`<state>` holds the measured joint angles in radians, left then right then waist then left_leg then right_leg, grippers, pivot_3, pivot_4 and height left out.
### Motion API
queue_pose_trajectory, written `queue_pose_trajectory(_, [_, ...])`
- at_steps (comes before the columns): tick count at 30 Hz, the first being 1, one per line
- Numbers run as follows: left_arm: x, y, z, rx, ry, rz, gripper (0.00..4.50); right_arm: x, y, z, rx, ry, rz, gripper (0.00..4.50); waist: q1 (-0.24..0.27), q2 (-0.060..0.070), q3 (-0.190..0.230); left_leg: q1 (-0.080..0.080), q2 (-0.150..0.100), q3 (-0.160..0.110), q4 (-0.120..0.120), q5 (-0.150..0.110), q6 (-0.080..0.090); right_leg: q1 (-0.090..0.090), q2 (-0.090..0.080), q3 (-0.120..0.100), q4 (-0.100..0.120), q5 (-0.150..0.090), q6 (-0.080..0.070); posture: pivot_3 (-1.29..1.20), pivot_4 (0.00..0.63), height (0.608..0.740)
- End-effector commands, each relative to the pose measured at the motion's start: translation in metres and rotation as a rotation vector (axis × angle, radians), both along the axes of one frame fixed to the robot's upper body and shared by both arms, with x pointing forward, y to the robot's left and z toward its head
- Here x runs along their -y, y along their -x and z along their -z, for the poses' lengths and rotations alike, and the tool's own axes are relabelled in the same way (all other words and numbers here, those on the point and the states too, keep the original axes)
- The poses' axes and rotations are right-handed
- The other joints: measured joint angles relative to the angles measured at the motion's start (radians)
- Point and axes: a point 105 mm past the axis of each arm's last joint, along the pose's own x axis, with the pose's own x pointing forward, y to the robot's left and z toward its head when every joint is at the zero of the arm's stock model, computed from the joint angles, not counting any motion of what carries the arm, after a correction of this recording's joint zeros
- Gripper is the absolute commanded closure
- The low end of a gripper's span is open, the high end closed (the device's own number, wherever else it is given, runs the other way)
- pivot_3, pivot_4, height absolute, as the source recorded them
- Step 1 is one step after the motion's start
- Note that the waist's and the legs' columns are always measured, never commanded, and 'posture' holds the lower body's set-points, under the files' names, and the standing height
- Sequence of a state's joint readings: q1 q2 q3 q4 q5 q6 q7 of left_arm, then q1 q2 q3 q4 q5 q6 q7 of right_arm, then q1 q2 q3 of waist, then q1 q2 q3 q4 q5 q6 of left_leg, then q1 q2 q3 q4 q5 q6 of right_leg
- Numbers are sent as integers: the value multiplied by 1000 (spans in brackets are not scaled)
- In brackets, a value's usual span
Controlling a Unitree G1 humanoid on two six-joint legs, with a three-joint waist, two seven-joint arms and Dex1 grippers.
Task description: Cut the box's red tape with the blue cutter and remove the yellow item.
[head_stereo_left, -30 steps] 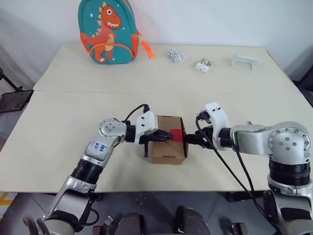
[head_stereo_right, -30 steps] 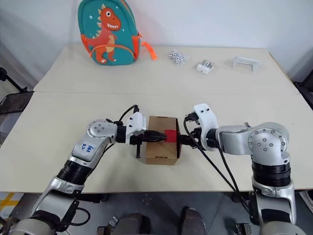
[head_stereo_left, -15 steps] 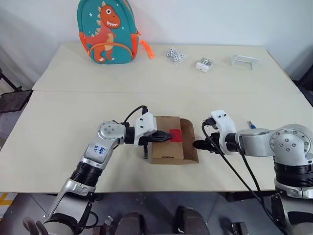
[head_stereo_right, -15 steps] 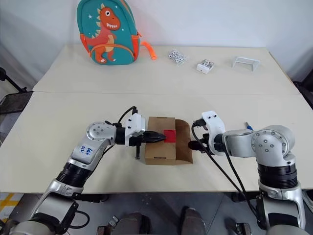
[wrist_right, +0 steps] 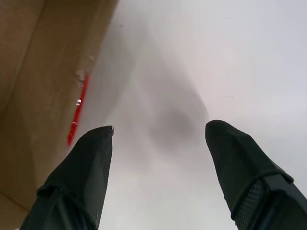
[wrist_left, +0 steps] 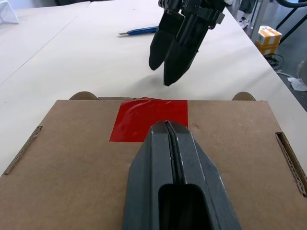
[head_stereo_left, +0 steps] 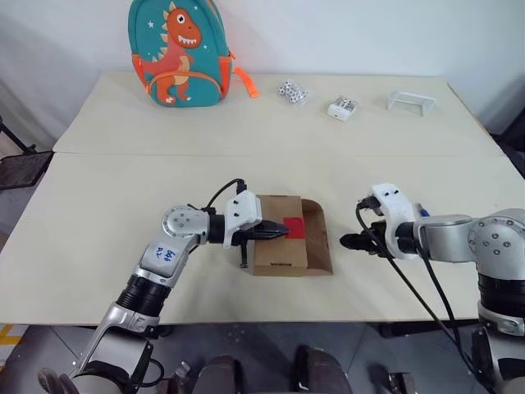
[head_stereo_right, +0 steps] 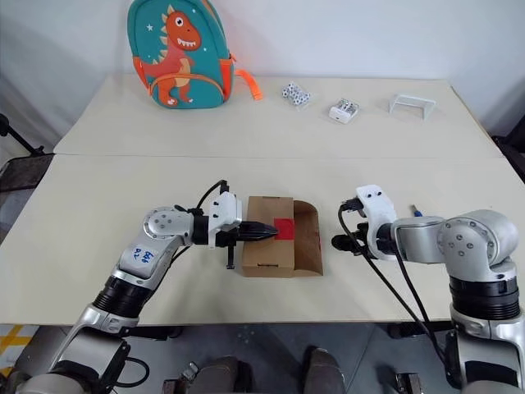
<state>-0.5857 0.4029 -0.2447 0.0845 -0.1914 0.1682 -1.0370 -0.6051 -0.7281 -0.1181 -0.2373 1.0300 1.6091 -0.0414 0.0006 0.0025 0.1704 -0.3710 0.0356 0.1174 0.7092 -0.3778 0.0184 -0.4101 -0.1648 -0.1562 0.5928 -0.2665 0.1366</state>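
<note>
A: How far along does this look?

B: Partway, I'd judge. The box (head_stereo_left: 279,233) sits near the middle of the surface (head_stereo_left: 123,189) with its tuck flap folded out flat toward 3 o'clock, so the seal seems to be cut. The red tape (wrist_left: 148,119) is on the lid, ending at the lid's edge. The blue cutter (wrist_left: 139,31) lies on the surface past the right arm, apart from both arms.

A: And the yellow item?

B: I can't see it; the lid is down over the box, so it's presumably inside. Lifting the lid and taking it out is what's left.

A: The arms?

B: The left gripper (wrist_left: 168,128) has its jaws together, tip resting on the lid over the tape's near edge, as if pinning the box. The right gripper (wrist_right: 158,139) hangs at 3 o'clock of the box, jaws apart and empty, just clear of the flap.

A: The surroundings?

B: Two pale tabletops butted together against a white wall. At 11 o'clock stands a teal dinosaur backpack (head_stereo_left: 178,51); along the far edge toward 1 o'clock are small dice-like pieces (head_stereo_left: 292,91), a little white block (head_stereo_left: 343,107) and a white bracket (head_stereo_left: 411,103).
</note>
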Motion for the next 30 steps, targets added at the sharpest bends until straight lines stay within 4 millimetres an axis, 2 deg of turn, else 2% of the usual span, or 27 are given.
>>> queue_pose_trajectory(1, [-3,3,26,-87,-71,-14,4500,0,2,-5,40,36,-24,1272,0,0,0,0,0,0,0,0,0,0,0,0,0,0,0,0,150,740])
queue_pose_trajectory(7, [-4,4,26,-88,-75,-15,4500,-4,1,-6,61,12,-37,1272,0,0,0,0,0,0,0,0,0,0,0,0,0,0,0,0,150,740])
queue_pose_trajectory(10, [-5,3,24,-84,-75,-18,4500,-7,-6,-26,102,-133,-36,1272,-1,0,0,0,0,0,-1,0,0,0,0,0,-1,0,0,0,150,740])
queue_pose_trajectory(13, [-6,3,22,-78,-73,-21,4500,-4,-4,-31,46,-297,-45,1272,1,0,0,0,0,1,-1,0,0,0,0,0,-1,0,0,0,150,740])
queue_pose_trajectory(17, [-7,2,21,-73,-74,-21,4500,-8,-1,-22,-78,-506,-58,1272,-1,0,0,0,0,0,-2,0,0,1,0,-1,-1,0,0,0,150,740])
queue_pose_trajectory(21, [-7,2,20,-71,-77,-19,4500,-12,-2,-6,-179,-616,-29,1272,-2,0,0,1,0,0,-4,0,0,0,0,-1,-1,0,0,0,150,740])
queue_pose_trajectory(30, [-9,2,17,-69,-80,-23,4500,-20,1,19,-320,-710,-3,1272,-3,0,0,1,0,1,-4,0,0,0,0,-1,-1,0,0,0,150,740])
